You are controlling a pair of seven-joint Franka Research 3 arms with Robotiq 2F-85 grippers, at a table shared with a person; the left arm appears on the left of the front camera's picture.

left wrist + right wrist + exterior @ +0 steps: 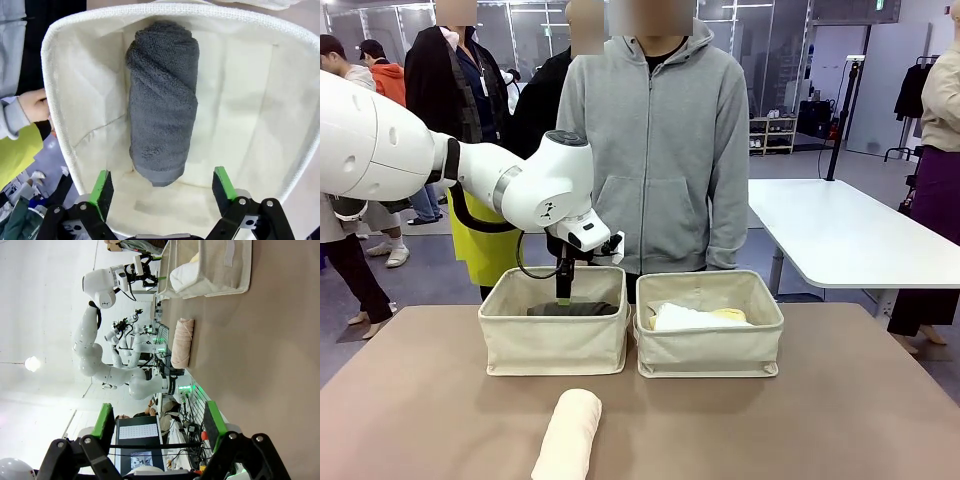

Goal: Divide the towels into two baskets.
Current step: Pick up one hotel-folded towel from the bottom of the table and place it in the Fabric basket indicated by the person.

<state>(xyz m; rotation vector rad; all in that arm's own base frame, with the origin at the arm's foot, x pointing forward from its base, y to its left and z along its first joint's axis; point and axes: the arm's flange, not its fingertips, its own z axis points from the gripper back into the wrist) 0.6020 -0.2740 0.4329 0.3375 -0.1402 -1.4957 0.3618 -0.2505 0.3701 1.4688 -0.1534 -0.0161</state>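
The left gripper reaches in from the left of the front view and dips into the left-hand basket, just left of centre. In its wrist view the green pads stand wide apart and hold nothing. The dark grey towel lies free on the basket floor, its near end between the pads and touching neither.

This roll's placing looks done. The next move calls for a straight lift clear of the soft rim, then a reach to the cream towel, on the table at lower centre (the last roll outside a bin). The right-hand basket holds the white towel and the pale yellow towel, so the left one seems the likely home.

The grey roll's long axis runs left to right in the front view. The cream roll's runs bottom to top, leaning slightly right.

The right gripper, at the bottom of its wrist view, is also spread and empty.
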